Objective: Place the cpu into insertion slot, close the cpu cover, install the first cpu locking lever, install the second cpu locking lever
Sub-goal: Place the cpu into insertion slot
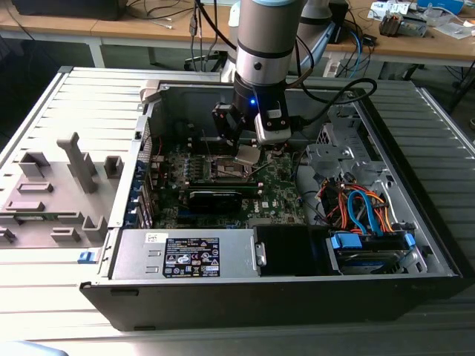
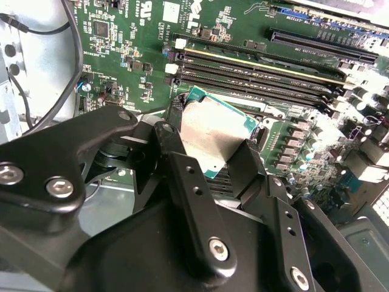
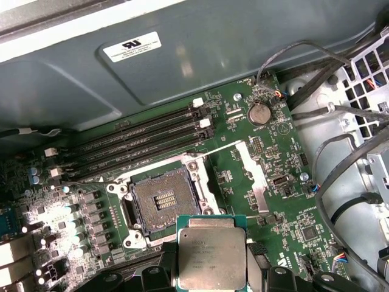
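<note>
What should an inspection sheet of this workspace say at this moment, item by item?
Surface: a grey ribbed table carries an open computer case; the motherboard lies inside it.
Job's things: the cpu is held above the board near the insertion slot, not in it; the slot is uncovered.
Clutter: grey fixture blocks stand on the table at the exterior view's left.
Grippers: the gripper is shut on the cpu, with a finger on each of two opposite edges.
Cables: orange and blue cables are bundled inside the case at the exterior view's right.
Surroundings: wooden benches stand behind, with wires and equipment on them.
</note>
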`<state>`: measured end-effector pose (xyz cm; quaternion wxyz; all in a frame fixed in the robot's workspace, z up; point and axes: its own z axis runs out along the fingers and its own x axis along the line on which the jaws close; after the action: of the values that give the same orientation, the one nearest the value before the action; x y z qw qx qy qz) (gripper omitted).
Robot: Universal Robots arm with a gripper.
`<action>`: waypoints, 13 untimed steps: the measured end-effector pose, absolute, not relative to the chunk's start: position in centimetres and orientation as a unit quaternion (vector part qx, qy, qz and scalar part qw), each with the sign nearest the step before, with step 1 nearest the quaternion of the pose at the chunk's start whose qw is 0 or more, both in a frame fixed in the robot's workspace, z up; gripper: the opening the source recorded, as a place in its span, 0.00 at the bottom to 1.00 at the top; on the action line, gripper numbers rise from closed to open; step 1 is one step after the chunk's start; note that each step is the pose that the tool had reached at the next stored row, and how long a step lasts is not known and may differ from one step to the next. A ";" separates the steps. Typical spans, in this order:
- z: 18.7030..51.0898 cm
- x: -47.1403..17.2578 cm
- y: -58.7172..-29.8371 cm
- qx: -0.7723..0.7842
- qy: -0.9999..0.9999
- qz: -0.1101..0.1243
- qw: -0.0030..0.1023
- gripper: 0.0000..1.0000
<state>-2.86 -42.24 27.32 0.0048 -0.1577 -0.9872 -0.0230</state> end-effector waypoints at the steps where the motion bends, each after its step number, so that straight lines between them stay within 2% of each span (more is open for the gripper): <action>1: 27.3 -2.9 -42.2 -0.158 -0.987 -0.023 0.005 0.55; 13: 27.3 -2.9 -42.2 -0.175 -0.984 -0.023 0.004 0.55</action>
<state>-2.86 -42.24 27.31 0.0044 -0.1753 -0.9842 -0.0231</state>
